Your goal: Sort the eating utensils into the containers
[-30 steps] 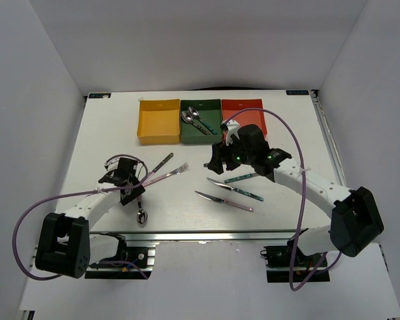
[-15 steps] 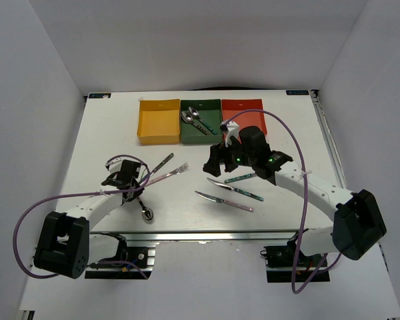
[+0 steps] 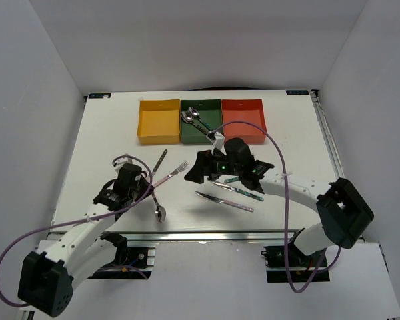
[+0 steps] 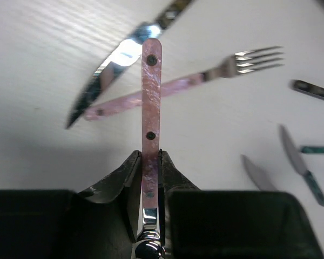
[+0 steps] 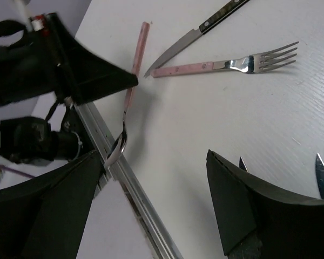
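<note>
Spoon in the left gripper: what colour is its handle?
The spoon has a marbled pink handle, dark rivets; clearest in left wrist view.

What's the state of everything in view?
left hand: shut on pink-handled spoon
pink-handled spoon: gripped by its handle
right hand: open, empty
yellow bin: empty
green bin: holds spoons
red bin: looks empty
pink-handled fork: loose on table
dark-handled knife: loose on table
pink-handled knife: loose on table
teal-handled knife: loose on table
</note>
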